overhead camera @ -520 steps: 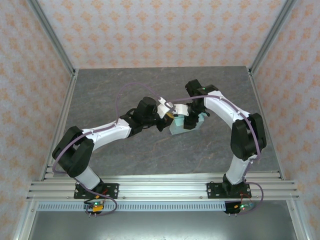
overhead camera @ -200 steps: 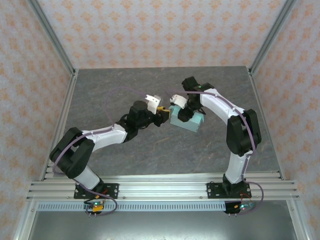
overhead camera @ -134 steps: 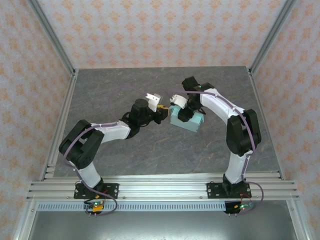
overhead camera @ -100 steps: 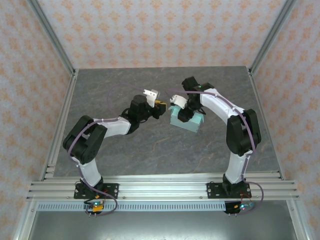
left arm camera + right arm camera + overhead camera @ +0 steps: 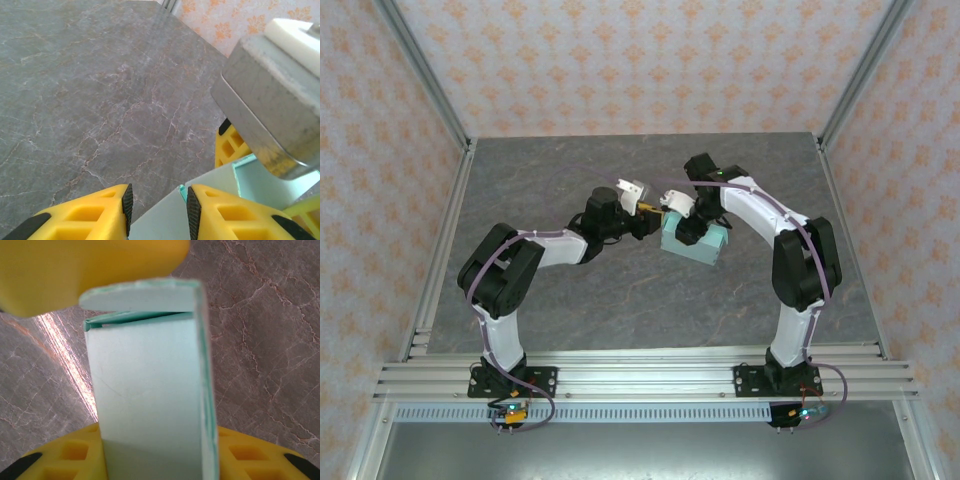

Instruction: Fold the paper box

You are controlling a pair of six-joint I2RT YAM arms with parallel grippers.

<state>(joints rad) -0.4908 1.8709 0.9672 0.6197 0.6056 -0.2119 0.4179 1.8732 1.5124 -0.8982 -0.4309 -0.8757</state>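
Observation:
The paper box (image 5: 708,243) is a small pale mint card box at the table's middle right. My right gripper (image 5: 680,222) comes down on its left part. In the right wrist view the paper box (image 5: 150,385) fills the gap between both yellow fingers (image 5: 260,455), so the right gripper (image 5: 157,450) is shut on it. A flap stands folded over its far end, with a yellow finger of the left gripper (image 5: 95,270) just beyond. My left gripper (image 5: 648,208) sits at the box's left end. In the left wrist view that gripper (image 5: 157,205) is open, a corner of the box (image 5: 165,222) showing between its pads.
The grey marbled table (image 5: 570,290) stretches all round the box. Aluminium posts (image 5: 425,80) and patterned walls close in the left, right and back. A rail (image 5: 640,375) with both arm bases runs along the near edge.
The left gripper has moved a little toward the back, still by the box's left end, while its elbow shifted to the right. The box and the right arm have stayed in place.

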